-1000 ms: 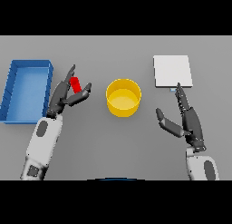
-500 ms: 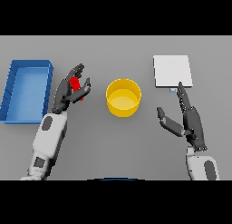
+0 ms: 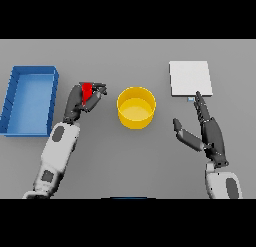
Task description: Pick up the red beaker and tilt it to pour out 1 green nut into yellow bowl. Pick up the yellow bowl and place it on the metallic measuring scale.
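My left hand [image 3: 80, 103] is shut on the red beaker [image 3: 87, 91], which shows only as a small red patch between the fingers. It sits left of the yellow bowl [image 3: 136, 107], a short gap apart. The bowl stands upright at the table's middle, and no green nut shows in it. The metallic measuring scale [image 3: 189, 79], a flat pale square, lies at the back right. My right hand [image 3: 209, 133] is open, its fingers straight and pointing toward the scale's near edge, right of the bowl.
A blue rectangular bin [image 3: 29, 100] stands at the far left, just beyond my left arm.
My left hand has moved right and closed around the red beaker, which has barely shifted. The right hand has barely shifted.
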